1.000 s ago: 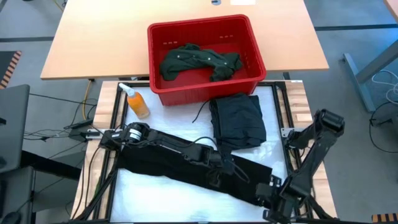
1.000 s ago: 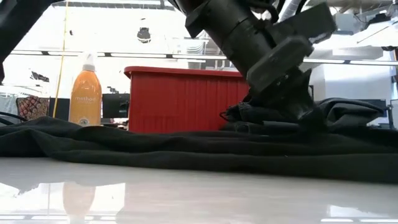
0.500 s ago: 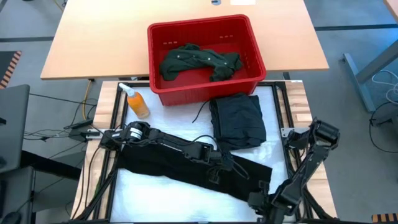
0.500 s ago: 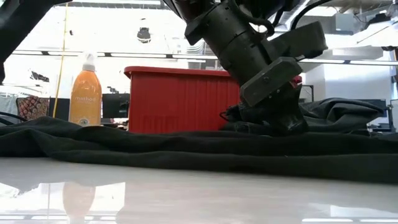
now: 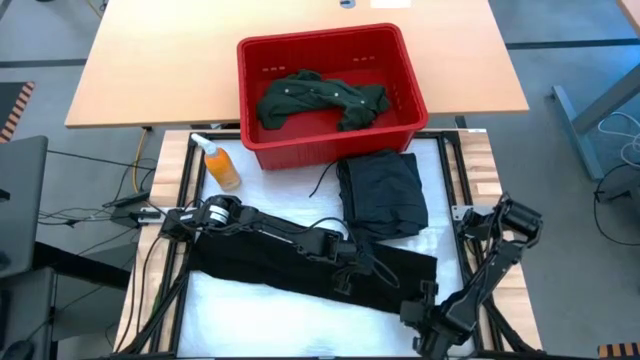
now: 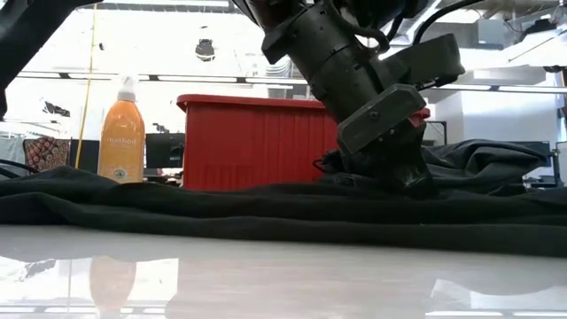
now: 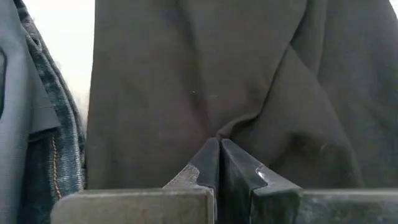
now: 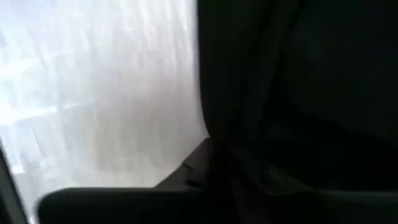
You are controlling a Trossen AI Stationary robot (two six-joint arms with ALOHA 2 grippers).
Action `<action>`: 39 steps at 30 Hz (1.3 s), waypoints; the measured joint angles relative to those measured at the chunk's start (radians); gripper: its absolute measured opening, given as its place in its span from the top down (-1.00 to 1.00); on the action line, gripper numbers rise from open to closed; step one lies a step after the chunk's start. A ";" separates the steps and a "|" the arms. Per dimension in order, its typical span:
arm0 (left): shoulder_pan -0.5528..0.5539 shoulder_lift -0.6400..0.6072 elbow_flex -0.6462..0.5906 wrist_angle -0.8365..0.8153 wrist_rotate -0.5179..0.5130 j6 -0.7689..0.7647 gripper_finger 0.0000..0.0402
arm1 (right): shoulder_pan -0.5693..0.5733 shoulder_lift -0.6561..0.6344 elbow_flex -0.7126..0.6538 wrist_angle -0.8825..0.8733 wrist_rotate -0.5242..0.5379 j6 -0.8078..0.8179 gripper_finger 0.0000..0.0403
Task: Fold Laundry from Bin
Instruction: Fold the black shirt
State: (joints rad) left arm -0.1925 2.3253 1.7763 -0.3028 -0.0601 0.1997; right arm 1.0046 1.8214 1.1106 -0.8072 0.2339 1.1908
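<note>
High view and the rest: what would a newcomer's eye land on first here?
First the red bin at the table's far edge, with a dark green shirt crumpled inside. Next the long black garment spread across the near half of the white table, the left gripper shut on a fold of it. The right gripper sits at that garment's near right corner, and an orange bottle stands left of the bin.

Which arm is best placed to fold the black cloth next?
Probably left: the left gripper pinches the black cloth near its middle, jaws shut. The right gripper sits at the cloth's edge.
</note>
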 joint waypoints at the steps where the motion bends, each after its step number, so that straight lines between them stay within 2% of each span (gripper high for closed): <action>1: 0.000 0.000 0.000 0.001 0.000 0.000 1.00 | -0.007 0.000 0.000 -0.007 -0.001 -0.014 0.74; 4: 0.000 0.000 0.000 0.002 0.000 0.000 1.00 | -0.038 -0.004 0.000 -0.005 -0.027 -0.074 0.93; 9: 0.000 0.000 0.000 -0.005 0.002 0.000 1.00 | -0.093 -0.035 0.022 0.019 -0.177 -0.190 0.92; 14: 0.000 0.000 0.000 -0.006 0.003 0.001 1.00 | -0.103 -0.150 0.048 0.104 -0.308 -0.266 0.93; 20: -0.001 0.000 0.000 -0.005 0.003 0.002 1.00 | -0.100 -0.255 0.034 0.108 -0.315 -0.192 0.92; 25: -0.005 0.000 0.000 -0.006 0.012 0.000 1.00 | -0.097 -0.216 0.023 0.106 -0.312 -0.106 0.75; 30: -0.011 0.000 0.000 -0.009 0.015 0.001 1.00 | -0.099 -0.162 0.023 0.105 -0.426 -0.016 0.52; 33: -0.011 0.000 0.000 -0.016 0.018 0.002 1.00 | -0.078 -0.159 0.023 0.105 -0.438 0.008 0.37; 39: -0.010 0.000 0.000 -0.019 0.018 0.001 1.00 | -0.015 -0.154 0.023 0.106 -0.264 0.214 0.15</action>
State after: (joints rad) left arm -0.2028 2.3253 1.7763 -0.3219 -0.0425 0.2005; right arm 0.9897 1.6677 1.1339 -0.7012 -0.0300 1.4052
